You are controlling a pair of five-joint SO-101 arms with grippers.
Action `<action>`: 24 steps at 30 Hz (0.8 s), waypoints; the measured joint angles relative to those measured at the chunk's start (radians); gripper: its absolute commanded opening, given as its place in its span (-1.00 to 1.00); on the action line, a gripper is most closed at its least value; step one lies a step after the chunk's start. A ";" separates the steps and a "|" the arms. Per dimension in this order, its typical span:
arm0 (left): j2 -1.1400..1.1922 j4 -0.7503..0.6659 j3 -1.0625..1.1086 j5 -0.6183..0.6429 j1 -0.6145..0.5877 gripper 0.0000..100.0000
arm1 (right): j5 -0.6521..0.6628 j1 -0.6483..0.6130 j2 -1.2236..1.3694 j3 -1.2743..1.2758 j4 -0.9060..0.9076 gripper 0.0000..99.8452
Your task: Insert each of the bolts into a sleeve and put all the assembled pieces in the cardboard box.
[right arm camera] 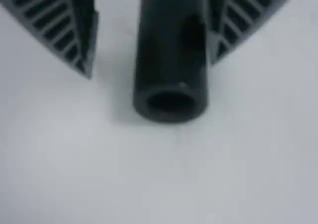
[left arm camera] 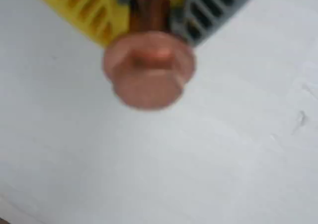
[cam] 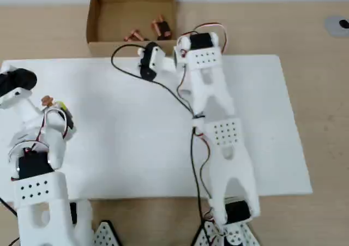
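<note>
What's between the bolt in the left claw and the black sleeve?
Bare white board, crossed near the sleeve by a black cable, in the high view.

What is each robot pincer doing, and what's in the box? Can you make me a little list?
Left pincer: shut on a copper bolt, above the white board
Right pincer: open, with a black sleeve between its fingers; one finger stands clearly apart from it
Cardboard box: beyond the board's far edge, open on top
Copper pieces: at least two, lying inside the box
</note>
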 measured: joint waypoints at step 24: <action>0.000 0.011 0.000 0.000 0.000 -0.99 | 0.000 0.000 -0.003 0.040 0.000 -0.71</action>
